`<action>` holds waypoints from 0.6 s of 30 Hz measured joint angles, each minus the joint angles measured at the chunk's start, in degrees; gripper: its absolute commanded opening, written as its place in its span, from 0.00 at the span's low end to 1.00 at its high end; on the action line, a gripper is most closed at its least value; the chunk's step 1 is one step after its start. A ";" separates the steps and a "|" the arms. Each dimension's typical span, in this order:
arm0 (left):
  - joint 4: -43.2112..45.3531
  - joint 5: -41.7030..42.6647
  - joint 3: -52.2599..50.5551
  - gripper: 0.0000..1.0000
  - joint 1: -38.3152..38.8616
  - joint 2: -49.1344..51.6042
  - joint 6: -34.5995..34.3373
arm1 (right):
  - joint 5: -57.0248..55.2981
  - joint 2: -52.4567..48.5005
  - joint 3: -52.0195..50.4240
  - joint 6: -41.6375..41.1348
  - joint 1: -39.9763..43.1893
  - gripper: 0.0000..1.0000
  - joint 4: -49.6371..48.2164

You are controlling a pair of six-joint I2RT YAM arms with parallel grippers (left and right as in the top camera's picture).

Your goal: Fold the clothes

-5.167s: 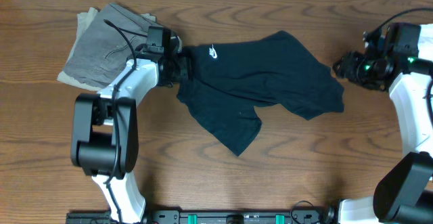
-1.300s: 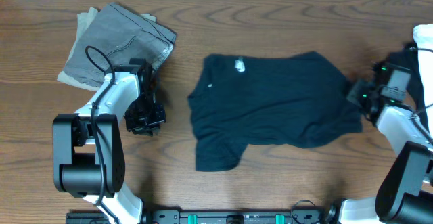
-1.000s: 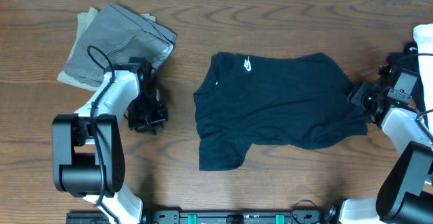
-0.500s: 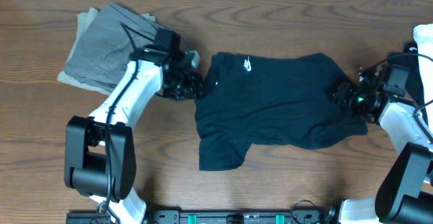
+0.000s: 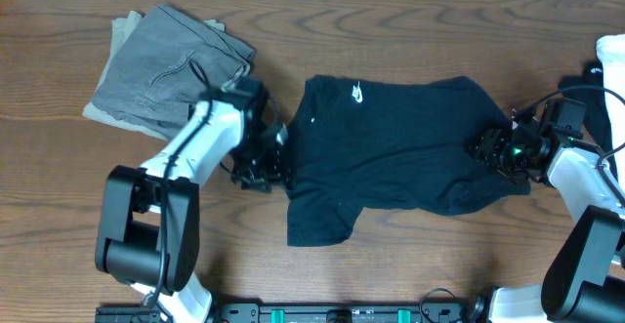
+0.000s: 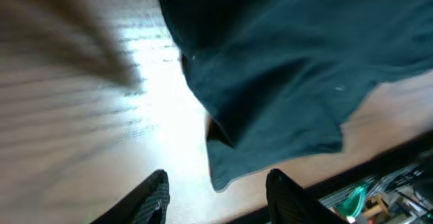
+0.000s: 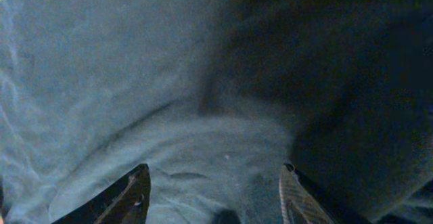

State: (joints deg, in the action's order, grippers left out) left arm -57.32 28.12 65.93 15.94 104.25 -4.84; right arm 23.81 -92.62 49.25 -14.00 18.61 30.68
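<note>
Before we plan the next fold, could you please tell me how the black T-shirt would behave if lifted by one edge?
The black T-shirt lies rumpled and creased, so it would probably droop limply. It looks thin, likely light. On the wooden table it may slide.

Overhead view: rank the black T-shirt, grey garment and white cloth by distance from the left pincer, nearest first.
1. Black T-shirt: middle of the table, its left edge right beside the left pincer.
2. Grey garment: back left.
3. White cloth: far right edge.
</note>
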 measured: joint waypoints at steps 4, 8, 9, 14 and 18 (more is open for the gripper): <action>6.10 -0.02 -4.83 0.57 1.25 0.00 -0.92 | 0.07 0.00 0.00 0.02 0.00 0.59 0.66; 9.03 -0.02 -6.08 0.59 2.10 0.00 -1.31 | 0.13 0.02 0.00 0.02 0.00 0.59 0.96; 9.66 -0.04 -6.23 0.59 2.34 0.00 -1.31 | 0.15 0.00 0.00 0.02 0.00 0.59 1.03; 13.51 -0.15 -6.32 0.59 4.04 0.22 -2.08 | 0.31 0.00 0.00 0.02 0.00 0.58 1.05; 14.14 -0.09 -6.19 0.29 5.01 1.36 -4.15 | 0.70 0.02 0.00 0.09 0.00 0.58 1.38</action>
State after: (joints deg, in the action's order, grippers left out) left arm -43.18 28.03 59.75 20.95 105.60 -8.99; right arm 24.51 -92.60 49.25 -13.91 18.61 32.05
